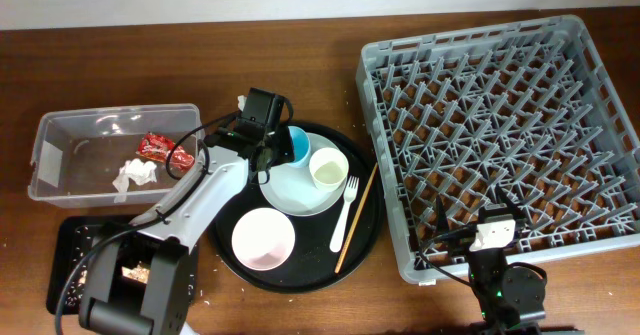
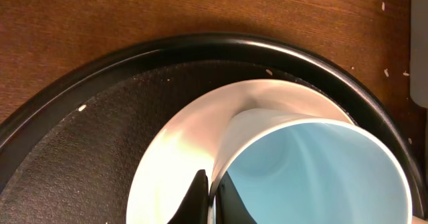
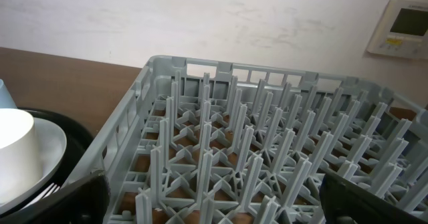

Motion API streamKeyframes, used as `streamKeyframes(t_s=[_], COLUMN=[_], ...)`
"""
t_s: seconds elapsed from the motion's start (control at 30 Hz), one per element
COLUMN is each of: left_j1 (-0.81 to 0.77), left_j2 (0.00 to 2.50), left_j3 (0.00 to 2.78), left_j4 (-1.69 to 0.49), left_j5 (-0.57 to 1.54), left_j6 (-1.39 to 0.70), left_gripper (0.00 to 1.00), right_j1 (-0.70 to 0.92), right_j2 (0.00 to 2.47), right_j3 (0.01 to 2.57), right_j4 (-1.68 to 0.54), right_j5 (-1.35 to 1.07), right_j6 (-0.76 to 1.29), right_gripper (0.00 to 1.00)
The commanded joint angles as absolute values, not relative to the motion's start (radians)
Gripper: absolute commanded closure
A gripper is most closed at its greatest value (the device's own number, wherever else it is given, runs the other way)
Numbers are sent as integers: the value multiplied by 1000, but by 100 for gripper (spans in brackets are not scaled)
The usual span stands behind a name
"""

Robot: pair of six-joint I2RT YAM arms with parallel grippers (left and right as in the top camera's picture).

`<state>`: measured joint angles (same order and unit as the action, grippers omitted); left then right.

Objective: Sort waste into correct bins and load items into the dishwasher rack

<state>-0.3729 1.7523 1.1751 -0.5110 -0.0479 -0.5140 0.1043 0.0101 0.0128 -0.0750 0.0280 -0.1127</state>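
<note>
My left gripper point(image 1: 272, 143) is shut on the rim of the light blue cup point(image 1: 296, 145), which stands on the grey-green plate point(image 1: 298, 190). In the left wrist view one finger is inside and one outside the cup wall point(image 2: 214, 200), with the cup point(image 2: 314, 170) on the plate point(image 2: 170, 150). The cream cup point(image 1: 328, 168), pink bowl point(image 1: 263, 239), white fork point(image 1: 347, 213) and chopsticks point(image 1: 358, 218) lie on the round black tray point(image 1: 226, 265). The red wrapper point(image 1: 165, 150) and tissue point(image 1: 135, 173) are in the clear tub point(image 1: 60, 125). My right gripper point(image 1: 492, 237) is open and empty at the front edge of the rack point(image 1: 560, 45). No carrot shows.
A shallow black tray point(image 1: 68, 237) with beige scraps point(image 1: 135, 272) sits at the front left, partly under my left arm. In the right wrist view the rack's pegs point(image 3: 267, 137) fill the frame, with the cream cup point(image 3: 13, 137) at the left.
</note>
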Motion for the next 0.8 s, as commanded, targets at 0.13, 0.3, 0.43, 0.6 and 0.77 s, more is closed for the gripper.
streamKeyframes(t_s=[0.13,0.3,0.43,0.6,0.77], left_j1=[-309,-192,-56,-9,-9], left_j2=[1601,1421,1395,1395,1428], left_j3=[1236,1236,1236,1234,1233], left_j4=[-558,-631,-634,-638,-637], left_j5=[51,281,747,954,950], left_j6=[-507,-479,-373,-310,-297], left_gripper=[100,100,100,100,100], right_j1=[96,96,96,96,96], right_j2=[6,6,6,6,6], right_j3=[6,6,6,6,6], right_j4=[-79,-79,-79,-79,-79], right_j5=[34,34,34,34,34], right_j6=[-116,-116,-116,-116,-116], right_gripper=[1,1,1,1,1])
